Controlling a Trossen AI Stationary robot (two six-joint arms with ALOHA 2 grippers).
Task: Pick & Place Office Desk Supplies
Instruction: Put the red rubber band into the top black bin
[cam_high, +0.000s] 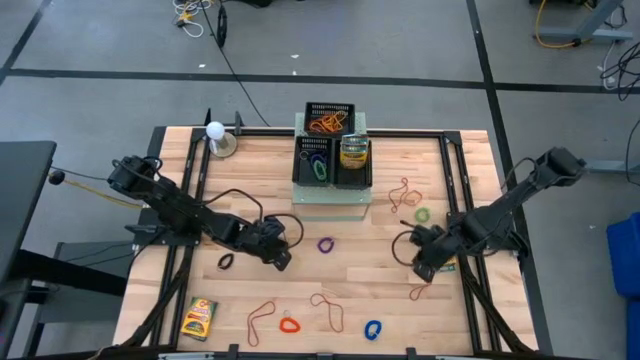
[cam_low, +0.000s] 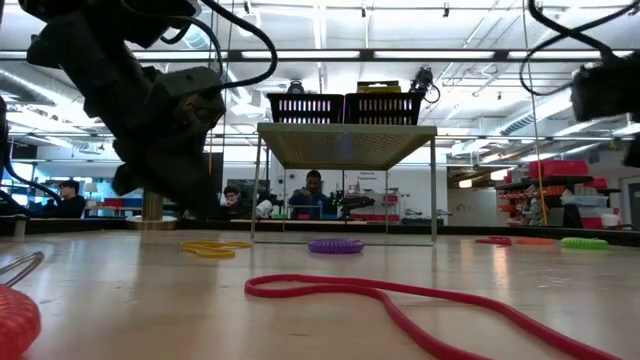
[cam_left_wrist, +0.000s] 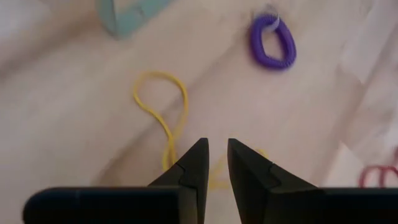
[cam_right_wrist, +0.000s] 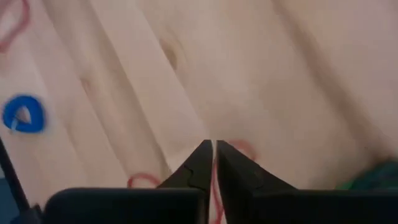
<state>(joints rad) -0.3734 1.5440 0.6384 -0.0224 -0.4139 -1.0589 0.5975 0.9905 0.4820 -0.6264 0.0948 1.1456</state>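
A thin yellow rubber band (cam_left_wrist: 163, 107) lies flat on the wooden table, and my left gripper (cam_left_wrist: 214, 148) hangs over its near end, open by a narrow gap, left of the purple loop (cam_high: 326, 243). At the right, my right gripper (cam_right_wrist: 213, 144) points down over a red rubber band (cam_right_wrist: 245, 149) lying on the table. Its fingers are shut to a hairline slit, with nothing seen between them. I cannot tell whether either gripper touches its band. A crayon box (cam_high: 200, 318) lies at the near left.
Black mesh trays (cam_high: 330, 145) holding orange bands, loops and a yellow-labelled can stand on a pale-green box at the far middle. Loose on the table lie a green loop (cam_high: 423, 214), blue loop (cam_high: 373, 329), red loop (cam_high: 290, 324), black loop (cam_high: 225, 262) and several orange bands (cam_high: 262, 318).
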